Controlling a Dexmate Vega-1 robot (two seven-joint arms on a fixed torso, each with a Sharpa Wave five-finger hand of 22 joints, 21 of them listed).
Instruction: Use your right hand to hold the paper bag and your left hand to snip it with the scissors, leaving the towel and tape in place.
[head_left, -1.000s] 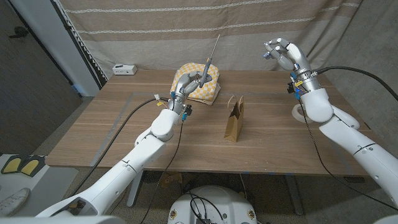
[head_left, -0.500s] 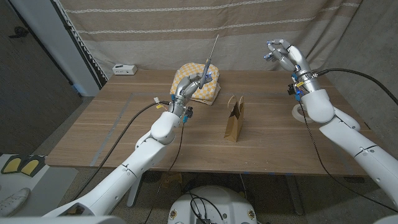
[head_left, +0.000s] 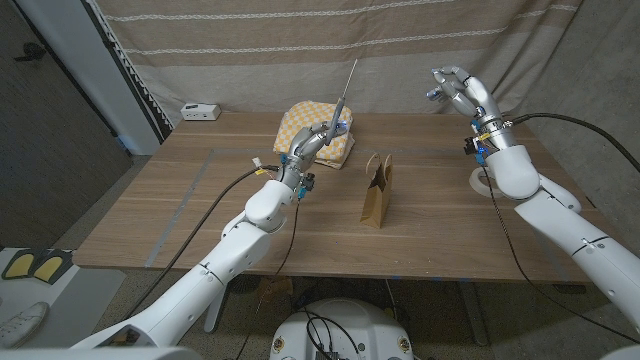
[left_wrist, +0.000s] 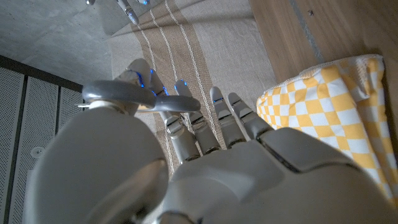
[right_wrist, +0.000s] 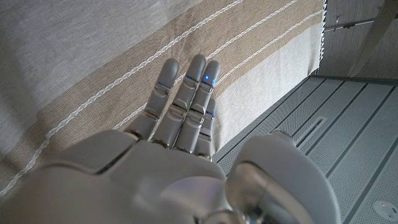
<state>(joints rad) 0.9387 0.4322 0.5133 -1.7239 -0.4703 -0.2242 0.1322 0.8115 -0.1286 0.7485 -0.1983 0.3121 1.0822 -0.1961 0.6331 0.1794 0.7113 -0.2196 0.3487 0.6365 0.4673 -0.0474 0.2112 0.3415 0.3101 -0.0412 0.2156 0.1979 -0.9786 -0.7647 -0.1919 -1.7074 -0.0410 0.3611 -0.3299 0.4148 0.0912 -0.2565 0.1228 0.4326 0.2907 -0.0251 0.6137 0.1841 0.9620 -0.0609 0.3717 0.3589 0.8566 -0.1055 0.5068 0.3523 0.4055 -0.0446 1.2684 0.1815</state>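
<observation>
The fingers (head_left: 322, 136) of the left hand (head_left: 308, 146) are closed round the handles of the scissors (head_left: 340, 103), which are held raised above the bench (head_left: 180, 200) with the blades pointing up and away, seemingly closed; in the left wrist view a grey scissor handle (left_wrist: 140, 96) is seen across the fingers (left_wrist: 217, 118) of that hand (left_wrist: 205, 168); just beyond the hand the yellow-and-white checked towel (head_left: 300, 118) is laid folded near the far edge of the bench. The fingers (head_left: 452, 82) of the right hand (head_left: 462, 92) are half curled and nothing is held; that hand is raised high over the far right corner, well apart from the paper bag (head_left: 377, 190); in the right wrist view its fingers (right_wrist: 186, 106) are seen against the striped curtain (right_wrist: 74, 68). The paper bag is stood upright near the middle of the bench, between the two arms, touched by neither hand; the tape (head_left: 481, 181) is partly hidden behind the right forearm, at the right side of the bench.
</observation>
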